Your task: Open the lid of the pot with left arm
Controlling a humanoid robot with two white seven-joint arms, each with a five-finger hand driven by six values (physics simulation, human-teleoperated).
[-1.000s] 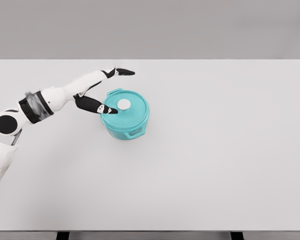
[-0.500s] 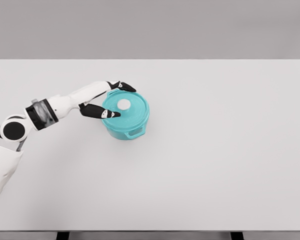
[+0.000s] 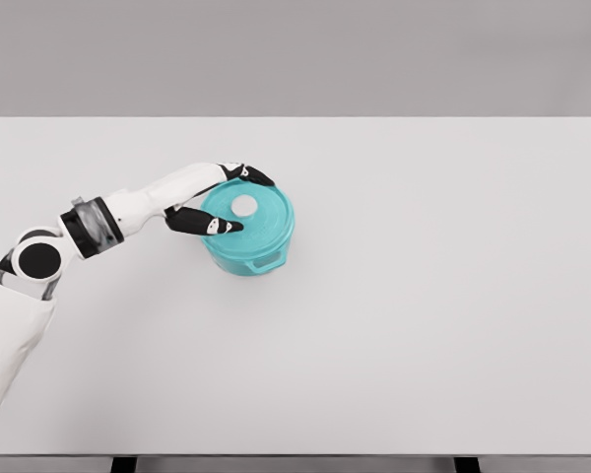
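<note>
Nearest, at the lower left corner, a white shoulder and upper arm (image 3: 5, 335), with a round black joint just above. From there, a white forearm with a black band, reaching up and to the right over the big white tabletop (image 3: 424, 325).

Next, a small blue-green pot (image 3: 248, 241), sitting on the tabletop left of the middle and a bit toward the far side. Upright, with a little handle sticking out at the front. On top, a blue-green lid (image 3: 261, 219), lying flat on the pot, with a round white knob (image 3: 244, 205) in its middle.

At the left edge of the lid, the left hand (image 3: 212, 202). Open wide, holding nothing. One dark finger low, lying over the near left part of the lid, tip close to the knob but not on it. Other dark fingers (image 3: 248, 175) higher up, curving over the far left rim of the lid. Knob in the gap between them.

Farthest back, a plain grey wall.
</note>
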